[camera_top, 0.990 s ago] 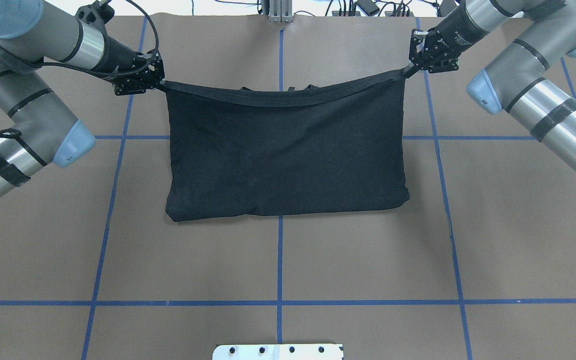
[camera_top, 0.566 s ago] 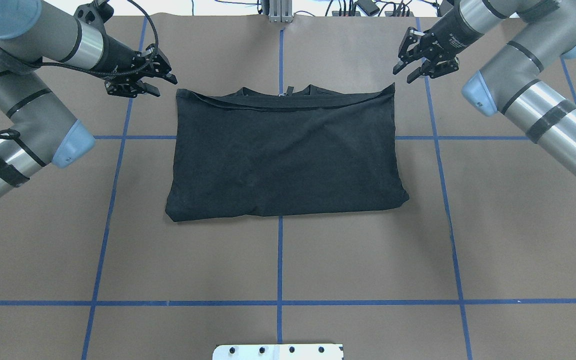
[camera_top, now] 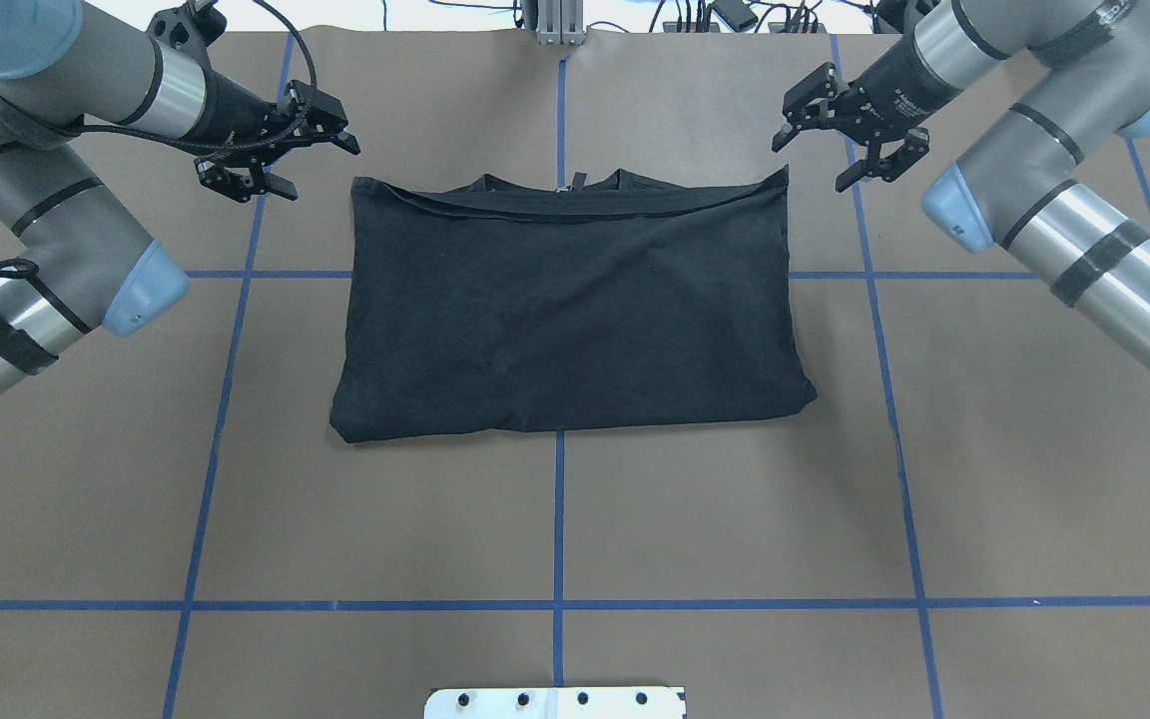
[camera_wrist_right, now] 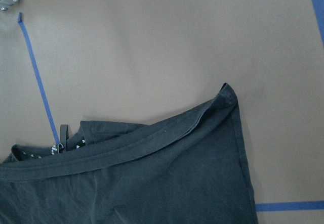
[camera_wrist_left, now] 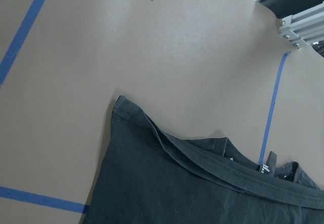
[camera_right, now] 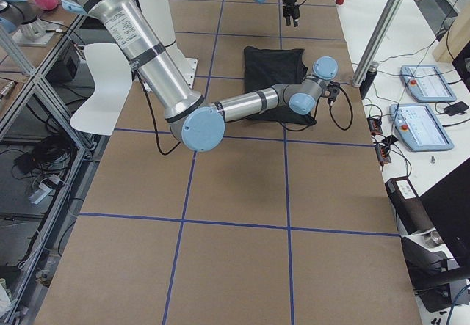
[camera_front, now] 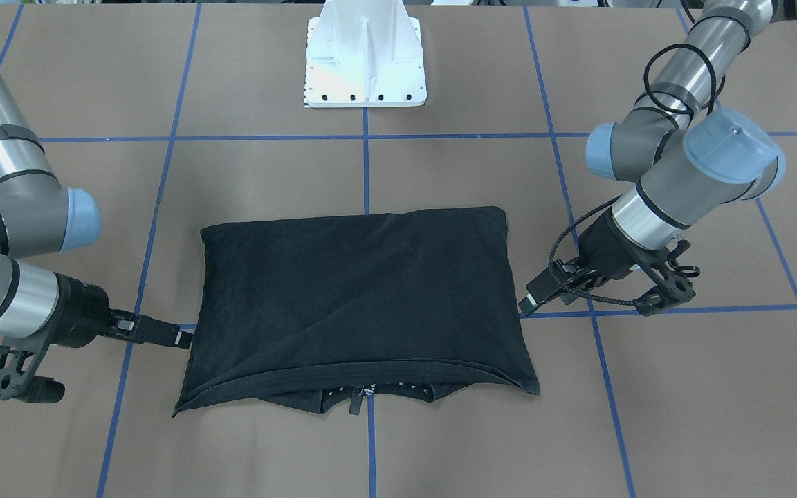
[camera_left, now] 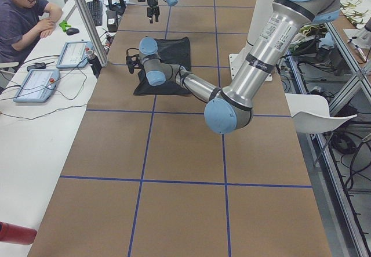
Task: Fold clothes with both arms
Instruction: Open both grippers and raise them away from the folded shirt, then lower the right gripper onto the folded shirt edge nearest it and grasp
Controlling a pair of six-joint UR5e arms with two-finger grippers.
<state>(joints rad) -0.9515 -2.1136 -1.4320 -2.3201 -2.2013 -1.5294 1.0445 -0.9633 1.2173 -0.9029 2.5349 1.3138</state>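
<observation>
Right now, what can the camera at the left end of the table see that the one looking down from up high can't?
Only the left-end view shows a person sitting at a white desk with a tablet-like screen, and a white chair. Only the overhead view shows plainly that the left gripper and right gripper are open, holding nothing, and it shows the collar peeking out at the far edge. Both show the folded black T-shirt lying on the brown table with blue tape lines.

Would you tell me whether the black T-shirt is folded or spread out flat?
Folded. The T-shirt lies as a doubled rectangle, its hem laid just short of the collar.
</observation>
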